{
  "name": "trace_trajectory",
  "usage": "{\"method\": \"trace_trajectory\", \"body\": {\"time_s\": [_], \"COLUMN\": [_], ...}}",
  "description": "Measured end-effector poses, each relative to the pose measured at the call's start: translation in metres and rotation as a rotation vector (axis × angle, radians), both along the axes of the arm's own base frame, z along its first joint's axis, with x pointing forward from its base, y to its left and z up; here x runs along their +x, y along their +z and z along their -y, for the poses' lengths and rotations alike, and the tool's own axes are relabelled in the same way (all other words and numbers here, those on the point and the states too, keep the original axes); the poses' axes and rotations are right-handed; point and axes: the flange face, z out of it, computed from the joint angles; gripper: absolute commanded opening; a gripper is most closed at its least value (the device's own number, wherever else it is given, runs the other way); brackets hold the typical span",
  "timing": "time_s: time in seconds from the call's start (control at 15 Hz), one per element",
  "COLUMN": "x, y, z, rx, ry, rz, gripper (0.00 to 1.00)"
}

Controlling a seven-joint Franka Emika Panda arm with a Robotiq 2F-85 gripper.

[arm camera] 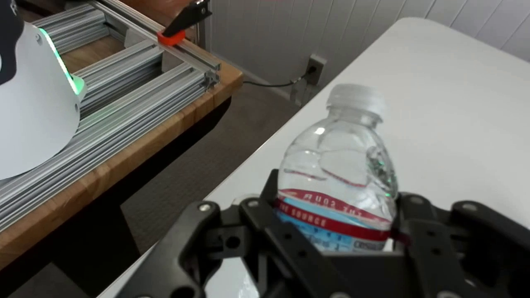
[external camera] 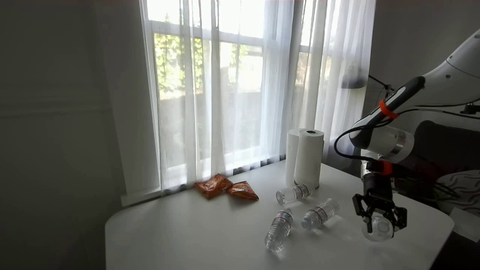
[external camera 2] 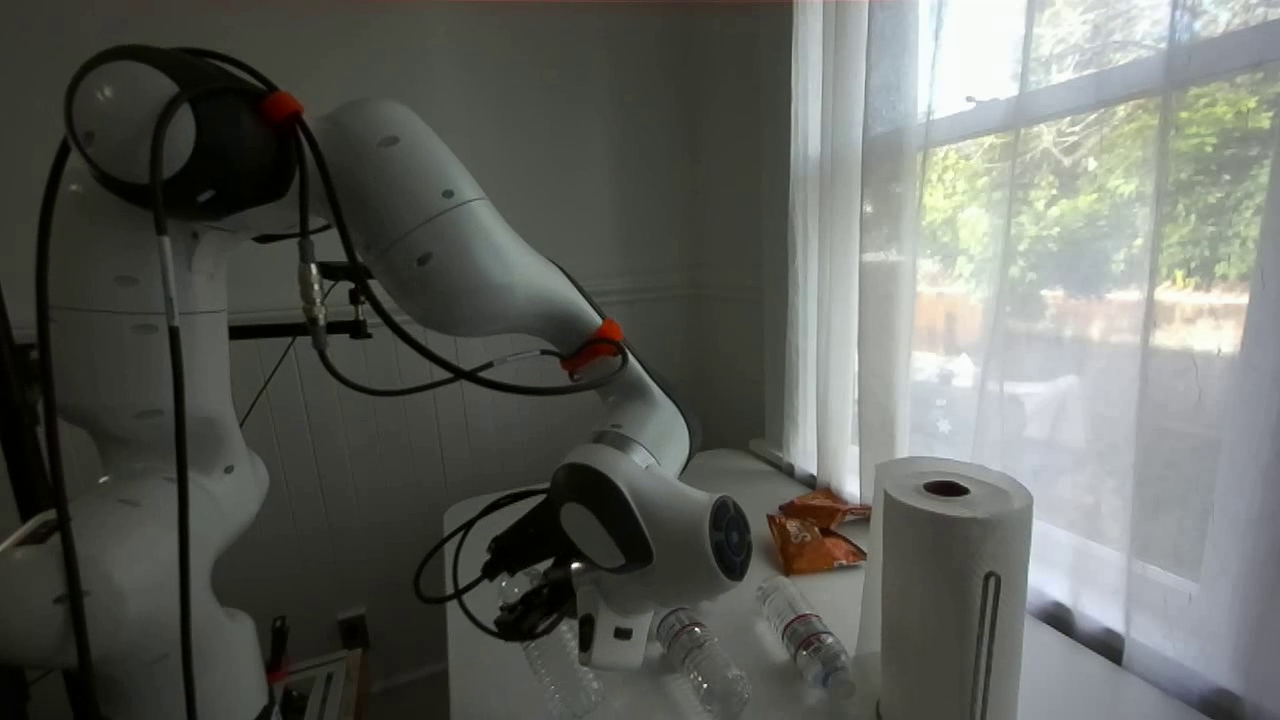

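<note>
Wrist view shows the gripper (arm camera: 337, 194) with its two jaws pinching one clear bottle (arm camera: 337, 161) from left and right at the red-and-blue label (arm camera: 331, 217), the whitish cap (arm camera: 357, 98) at its free end. Seen in an exterior view, that bottle is at the right, over the white table (external camera: 180, 240); whether it touches the top I cannot tell. Three more bottles lie on their sides to its left, near one another: a near bottle (external camera: 278, 230), a middle bottle (external camera: 321, 213) and a far bottle (external camera: 294, 194). Just beyond the far bottle stand two paper towel rolls (external camera: 310, 159), upright and side by side. Two orange bags (external camera: 214, 186) lie close together at the far left, by the sheer curtains (external camera: 218, 112). Wrist view also takes in, near the top, one black-and-orange clamp (arm camera: 172, 37) on a metal frame (arm camera: 136, 111), and one wall outlet (arm camera: 321, 62) with a dark cable (arm camera: 269, 85) in it.
</note>
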Motion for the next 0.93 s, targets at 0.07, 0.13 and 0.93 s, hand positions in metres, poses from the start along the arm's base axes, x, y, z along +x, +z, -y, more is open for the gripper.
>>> {"method": "trace_trajectory", "body": {"time_s": [0.07, 0.13, 0.93], "x": [-0.001, -0.003, -0.002], "y": [-0.002, -0.004, -0.042], "z": [0.001, 0.002, 0.018], "rx": [0.038, 0.076, 0.419], "ry": [0.012, 0.023, -0.008], "rz": [-0.001, -0.002, -0.081], "gripper": [0.25, 0.25, 0.25]}}
